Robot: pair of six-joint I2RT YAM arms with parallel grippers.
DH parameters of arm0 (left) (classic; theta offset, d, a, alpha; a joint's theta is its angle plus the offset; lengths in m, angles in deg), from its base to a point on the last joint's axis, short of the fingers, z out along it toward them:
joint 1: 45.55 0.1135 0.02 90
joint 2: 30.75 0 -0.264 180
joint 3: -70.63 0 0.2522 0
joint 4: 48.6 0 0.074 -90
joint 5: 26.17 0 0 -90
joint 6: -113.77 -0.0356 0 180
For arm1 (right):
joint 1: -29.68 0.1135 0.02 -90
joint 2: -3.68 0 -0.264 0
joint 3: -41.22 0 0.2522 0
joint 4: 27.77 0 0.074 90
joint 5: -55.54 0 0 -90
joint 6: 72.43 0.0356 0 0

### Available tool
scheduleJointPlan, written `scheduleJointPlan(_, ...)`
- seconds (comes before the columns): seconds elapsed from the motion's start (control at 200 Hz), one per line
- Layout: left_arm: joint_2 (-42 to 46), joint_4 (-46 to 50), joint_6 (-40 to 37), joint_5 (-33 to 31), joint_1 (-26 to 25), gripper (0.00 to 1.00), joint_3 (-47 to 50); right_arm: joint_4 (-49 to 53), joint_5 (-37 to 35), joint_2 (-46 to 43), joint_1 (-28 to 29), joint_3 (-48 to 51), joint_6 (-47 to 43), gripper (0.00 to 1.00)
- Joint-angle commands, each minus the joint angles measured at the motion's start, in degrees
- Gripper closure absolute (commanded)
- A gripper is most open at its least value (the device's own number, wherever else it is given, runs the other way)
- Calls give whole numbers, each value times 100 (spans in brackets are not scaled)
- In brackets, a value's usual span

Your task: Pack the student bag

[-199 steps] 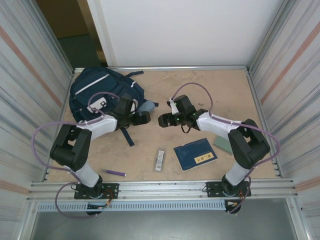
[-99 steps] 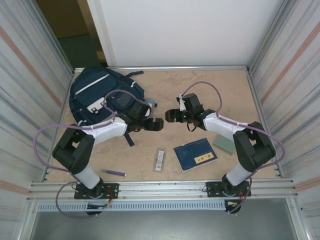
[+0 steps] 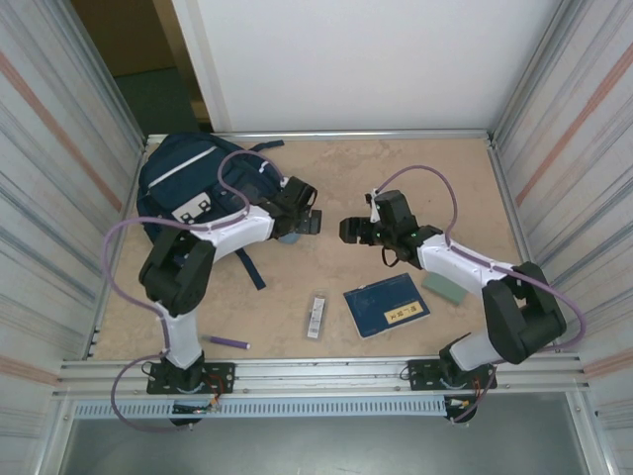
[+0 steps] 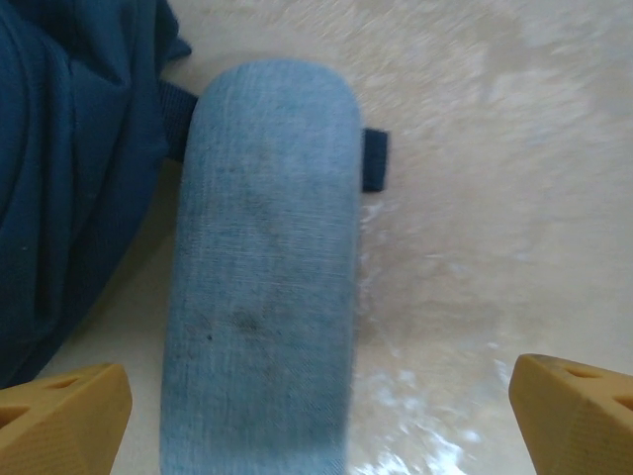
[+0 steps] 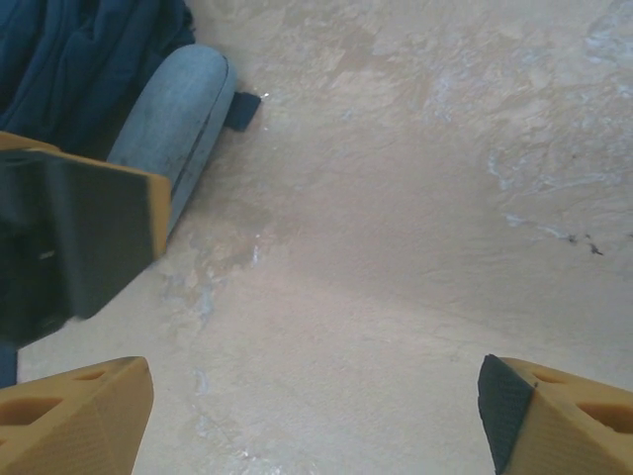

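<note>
Left hand (image 3: 300,220) is hovering wide open, empty, over light-blue pouch (image 4: 262,267) just beside student bag (image 3: 193,178), which is lying far left on desk (image 3: 435,178). Right hand (image 3: 354,230) is hanging open, holding nothing. Should be lowering straight, straddling pouch's narrow width, before closing.

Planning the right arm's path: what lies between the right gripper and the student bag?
The left gripper, over a light-blue pouch beside the student bag; top and right wrist views show it.

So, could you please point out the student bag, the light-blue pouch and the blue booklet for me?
student bag (image 3: 168,203): top view, navy panel below the white stripe.
light-blue pouch (image 4: 262,257): left wrist view, middle of its fabric.
blue booklet (image 3: 376,302): top view, plain cover.
</note>
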Motion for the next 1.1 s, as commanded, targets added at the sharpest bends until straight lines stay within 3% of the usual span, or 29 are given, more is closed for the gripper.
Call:
scheduleJointPlan(0.0,-449,473,-45,-486,12,1,-517,252,-222,-268,-38,183,-157,13)
scheduleJointPlan(0.336,-560,117,-151,-326,-5,15,-446,567,-485,-801,-47,391,-318,12)
scheduleJointPlan(0.411,-512,115,-169,-166,-5,27,-397,540,-522,-891,-64,448,-256,12)
scheduleJointPlan(0.531,-579,151,-92,112,-5,31,-366,510,-432,-952,-76,404,-186,13)
scheduleJointPlan(0.692,-519,498,153,202,-61,42,-359,495,-458,-1150,-81,419,-9,13)
scheduleJointPlan(0.912,-21,596,-173,300,-398,44,-235,587,-510,-1502,-185,457,112,12)
scheduleJointPlan(1.097,487,882,-412,98,-1121,43,-45,736,-412,-1925,-452,510,194,11)
